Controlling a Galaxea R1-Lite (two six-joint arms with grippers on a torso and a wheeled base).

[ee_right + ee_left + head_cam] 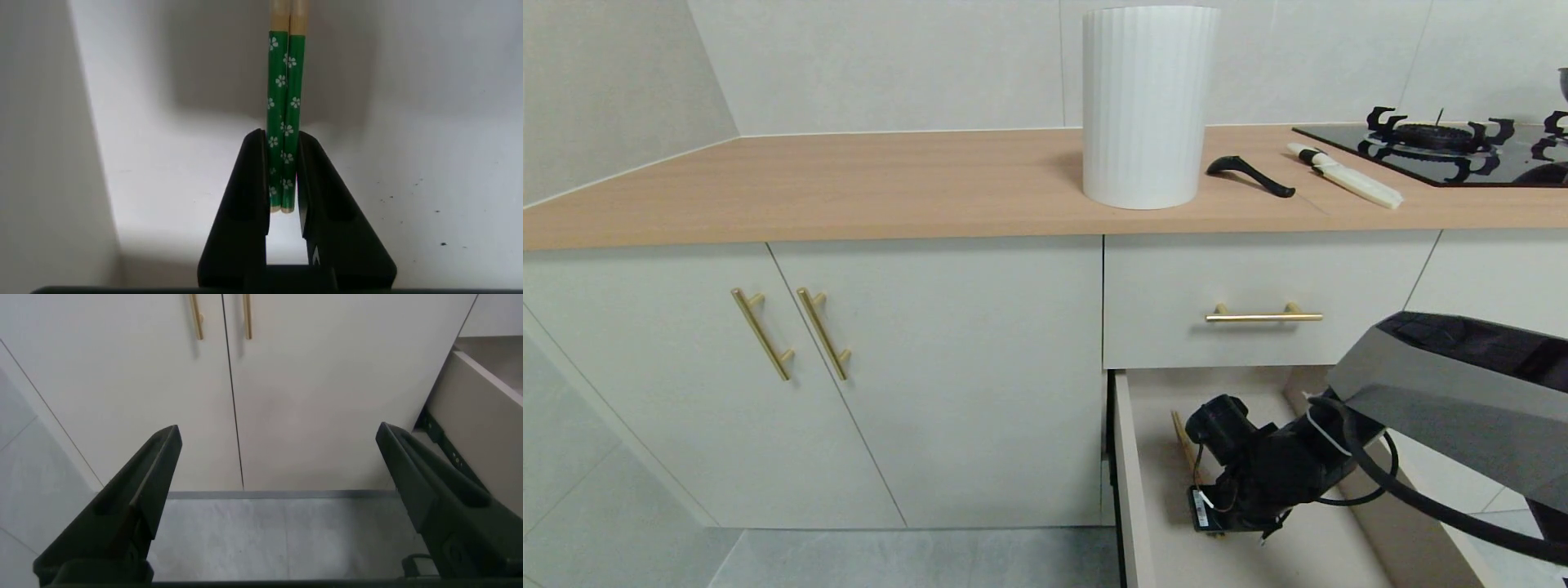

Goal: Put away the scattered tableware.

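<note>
chopsticks (283,122), a green flowered pair, sit clamped between the right gripper's (283,143) fingers, their pale ends reaching past the fingertips, inside the open drawer (1131,457). left gripper (278,434) hangs spread wide before the cabinet doors (327,376).

Chopsticks (283,106) green, white flowers; container (1145,106) white, ribbed; handles (1263,316) gold.

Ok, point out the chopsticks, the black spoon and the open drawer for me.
chopsticks (283,98), right wrist view, on the green flowered section of the pair.
black spoon (1262,181), head view, midway along its handle.
open drawer (1134,474), head view, on its left side wall.
</note>
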